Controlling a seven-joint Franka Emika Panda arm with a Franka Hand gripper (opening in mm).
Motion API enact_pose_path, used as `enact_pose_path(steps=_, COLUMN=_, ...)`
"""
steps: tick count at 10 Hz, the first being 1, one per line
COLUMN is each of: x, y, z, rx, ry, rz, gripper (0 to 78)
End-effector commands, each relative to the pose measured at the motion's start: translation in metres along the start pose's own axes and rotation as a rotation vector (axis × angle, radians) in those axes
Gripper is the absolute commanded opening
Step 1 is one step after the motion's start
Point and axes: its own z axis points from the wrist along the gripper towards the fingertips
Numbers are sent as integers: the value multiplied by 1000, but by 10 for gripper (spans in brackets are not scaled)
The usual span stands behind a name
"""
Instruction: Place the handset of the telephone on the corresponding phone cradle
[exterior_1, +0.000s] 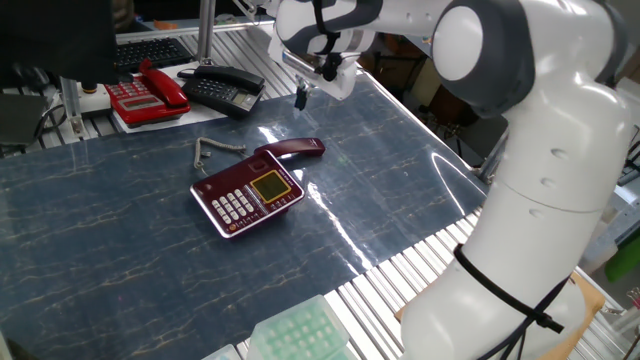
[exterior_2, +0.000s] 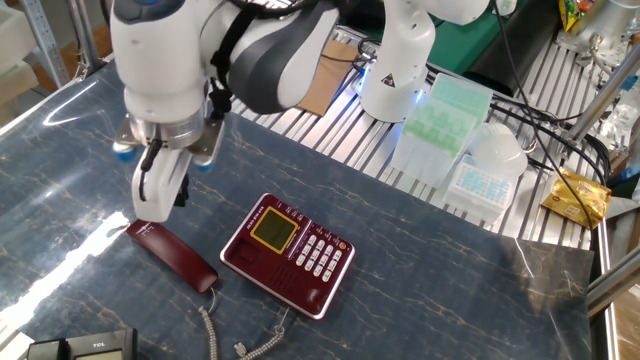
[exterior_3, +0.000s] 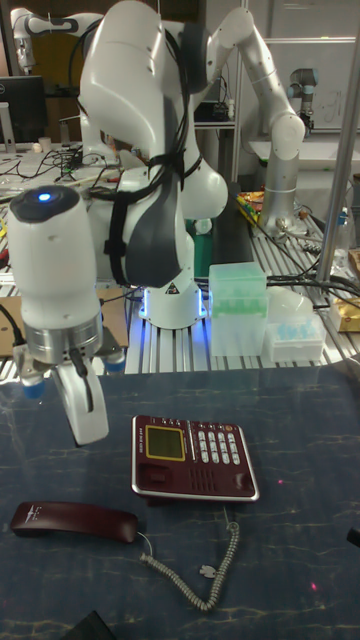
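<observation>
The maroon handset (exterior_3: 74, 522) lies flat on the table, off its telephone (exterior_3: 193, 457), at the lower left of the tall view with its long axis running left-right, parallel to the cradle (exterior_3: 190, 486) edge just above-right. The gripper (exterior_3: 84, 421) hangs empty above its left half; its fingers are closed.
</observation>
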Motion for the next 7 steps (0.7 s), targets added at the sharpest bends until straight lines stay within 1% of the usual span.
enact_pose_path(steps=1, x=-13, y=-2, z=15, rx=-4, ry=-6, rz=-1, gripper=0)
enact_pose_path(steps=4, x=-19, y=-3, z=28, rx=-6, ry=-4, rz=27, gripper=0)
enact_pose_path(steps=7, x=-21, y=-3, z=42, rx=-11, ry=-6, rz=31, gripper=0)
